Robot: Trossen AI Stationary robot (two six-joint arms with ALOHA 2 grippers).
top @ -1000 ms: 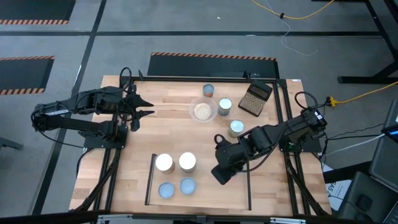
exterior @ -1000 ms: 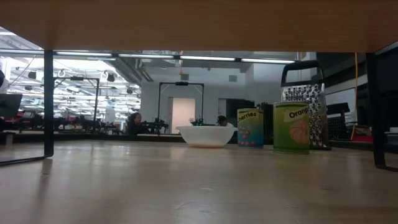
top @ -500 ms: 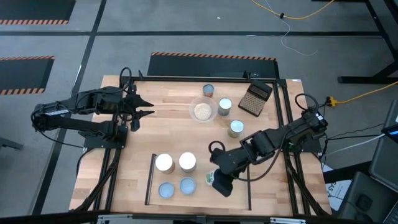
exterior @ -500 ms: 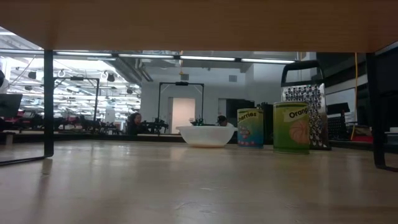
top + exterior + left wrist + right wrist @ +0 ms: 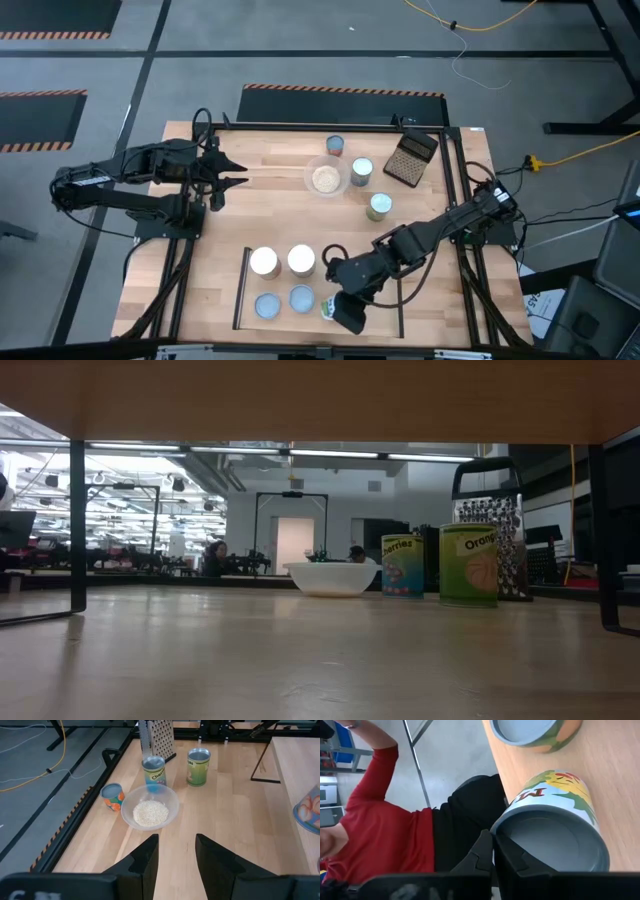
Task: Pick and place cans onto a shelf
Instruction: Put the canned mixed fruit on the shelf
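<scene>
Cans (image 5: 283,261) sit on shelf (image 5: 241,290); bowl (image 5: 326,179) holds grains.

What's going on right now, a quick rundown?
Right gripper shut on a can, over the shelf front row. Left gripper open, waiting far side. Four cans shelved, nothing blocking.

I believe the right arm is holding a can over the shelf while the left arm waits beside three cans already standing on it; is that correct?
Not quite: four cans already stand on the low light-wood shelf, as the high view shows. The right gripper does hold a fifth, colourfully labelled can over it, while the left gripper waits apart.
</scene>
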